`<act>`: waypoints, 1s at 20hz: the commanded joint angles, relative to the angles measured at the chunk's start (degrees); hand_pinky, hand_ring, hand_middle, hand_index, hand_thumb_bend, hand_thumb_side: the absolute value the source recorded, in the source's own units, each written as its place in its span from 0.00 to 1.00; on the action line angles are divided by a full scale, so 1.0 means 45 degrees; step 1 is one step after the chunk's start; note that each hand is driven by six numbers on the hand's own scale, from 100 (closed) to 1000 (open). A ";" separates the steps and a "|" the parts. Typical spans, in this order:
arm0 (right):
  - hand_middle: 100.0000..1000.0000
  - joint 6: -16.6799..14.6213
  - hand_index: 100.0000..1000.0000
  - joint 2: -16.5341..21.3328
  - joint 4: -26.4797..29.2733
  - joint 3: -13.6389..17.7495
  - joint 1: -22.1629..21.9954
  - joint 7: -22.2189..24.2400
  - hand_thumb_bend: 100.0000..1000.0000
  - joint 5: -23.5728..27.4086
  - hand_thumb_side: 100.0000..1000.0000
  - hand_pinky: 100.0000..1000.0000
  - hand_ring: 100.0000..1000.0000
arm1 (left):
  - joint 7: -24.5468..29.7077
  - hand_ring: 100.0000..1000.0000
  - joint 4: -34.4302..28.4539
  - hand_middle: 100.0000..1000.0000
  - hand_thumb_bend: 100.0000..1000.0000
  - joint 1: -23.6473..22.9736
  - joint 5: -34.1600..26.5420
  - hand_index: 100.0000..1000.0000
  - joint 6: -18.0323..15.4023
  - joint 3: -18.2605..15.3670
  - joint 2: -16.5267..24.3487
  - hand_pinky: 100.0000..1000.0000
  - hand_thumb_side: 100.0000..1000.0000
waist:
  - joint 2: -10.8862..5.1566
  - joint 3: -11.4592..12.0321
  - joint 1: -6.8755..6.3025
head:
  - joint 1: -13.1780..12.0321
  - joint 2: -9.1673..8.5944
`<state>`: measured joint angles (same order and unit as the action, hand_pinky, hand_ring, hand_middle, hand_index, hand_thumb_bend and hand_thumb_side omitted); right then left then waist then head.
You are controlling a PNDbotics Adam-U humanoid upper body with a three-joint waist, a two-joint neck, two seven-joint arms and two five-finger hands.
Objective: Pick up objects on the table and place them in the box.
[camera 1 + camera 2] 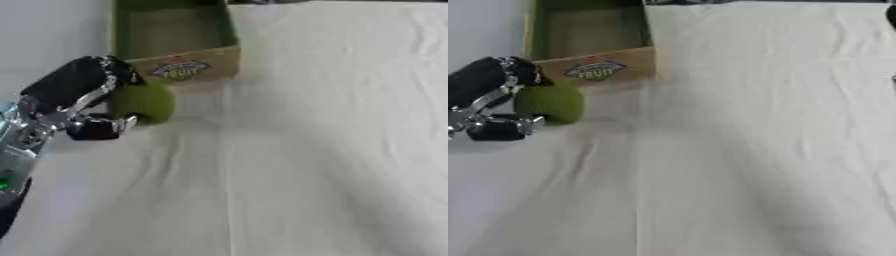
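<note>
A round green fruit (144,102) sits at the table's left side, just in front of the box's near left corner. My left hand (72,84) comes in from the left and is shut on it, with black fingers curled over its top and the thumb (98,127) under its near side. I cannot tell whether the fruit rests on the cloth or hangs just above it. The box (185,68) is an open cardboard tray with green inner walls and a "FRUIT" label on its front wall. What shows of its inside holds nothing. My right hand just shows at the right edge of the right eye view.
A white cloth (315,150) covers the table, with a crease running down its middle. A dark fingertip of my right hand shows at the upper right edge of the right eye view.
</note>
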<state>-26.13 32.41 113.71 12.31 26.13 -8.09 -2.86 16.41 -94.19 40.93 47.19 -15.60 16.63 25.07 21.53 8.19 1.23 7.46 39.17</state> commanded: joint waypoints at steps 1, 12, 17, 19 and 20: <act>0.56 -0.0040 0.72 0.0319 0.0197 0.0091 0.0111 -0.0023 0.00 0.0096 0.41 0.80 0.60 | -0.0602 0.41 -0.1105 0.40 0.02 0.0542 -0.0077 0.63 -0.0153 -0.0328 0.0637 0.05 0.00 | -0.0304 -0.0011 -0.0026 | 0.0041 -0.0099; 0.56 -0.0184 0.72 0.0281 0.0197 0.0014 0.0687 -0.0046 0.00 0.0257 0.40 0.79 0.60 | -0.2358 0.39 0.1287 0.38 0.08 0.2638 -0.0391 0.61 -0.0683 -0.1291 0.1369 0.06 0.00 | -0.0241 -0.0456 0.0004 | -0.0363 -0.0397; 0.56 -0.0210 0.72 0.0132 0.0197 -0.0019 0.0925 0.0009 0.00 0.0382 0.39 0.79 0.60 | -0.3340 0.39 0.3357 0.38 0.06 0.3511 0.0439 0.60 -0.1427 -0.2162 0.0877 0.07 0.00 | -0.0161 -0.0654 0.0089 | -0.0575 -0.0581; 0.56 -0.0231 0.72 0.0072 0.0197 -0.0046 0.1069 0.0045 0.00 0.0442 0.38 0.79 0.60 | -0.3645 0.40 0.4041 0.38 0.05 0.3822 0.0733 0.59 -0.1812 -0.2403 0.0773 0.10 0.00 | -0.0108 -0.0758 0.0123 | -0.0642 -0.0643; 0.56 -0.0241 0.72 0.0051 0.0197 -0.0058 0.1129 0.0066 0.00 0.0470 0.38 0.79 0.60 | -0.3761 0.40 0.4406 0.38 0.10 0.4004 0.0892 0.59 -0.2099 -0.2485 0.0779 0.12 0.00 | -0.0084 -0.0810 0.0129 | -0.0676 -0.0668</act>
<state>-27.04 31.82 113.71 11.93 30.46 -7.97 -1.18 0.37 -75.35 57.45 50.42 -23.95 6.83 27.85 22.41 4.48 1.90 4.67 37.08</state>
